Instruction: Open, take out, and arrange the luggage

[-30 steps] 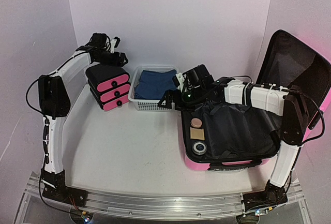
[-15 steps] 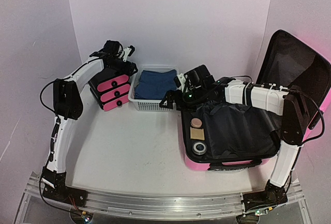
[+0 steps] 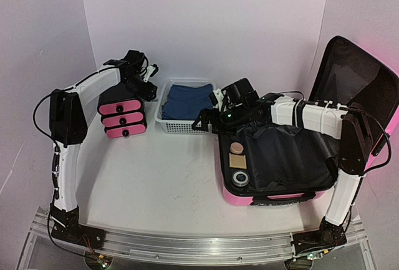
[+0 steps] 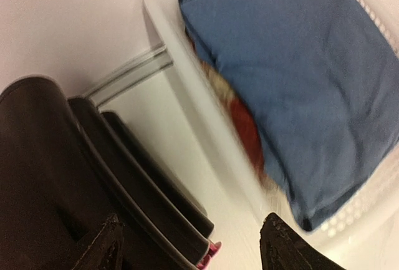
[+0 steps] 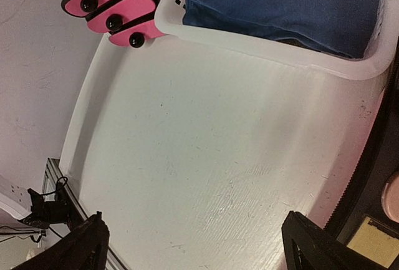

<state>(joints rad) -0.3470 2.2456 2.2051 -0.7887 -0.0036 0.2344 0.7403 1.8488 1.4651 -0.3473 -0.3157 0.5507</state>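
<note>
Pink-fronted drawer unit at upper left could be tipped by the left gripper (jaws apart) crowding its top; the right gripper is held wide.

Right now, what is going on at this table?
The pink luggage lies open on the right, lid up, a few small items inside. The right end effector hovers open at its far left corner, holding nothing. The left end effector, also open, hangs between the small drawer unit and the white basket of folded blue cloth.
</note>
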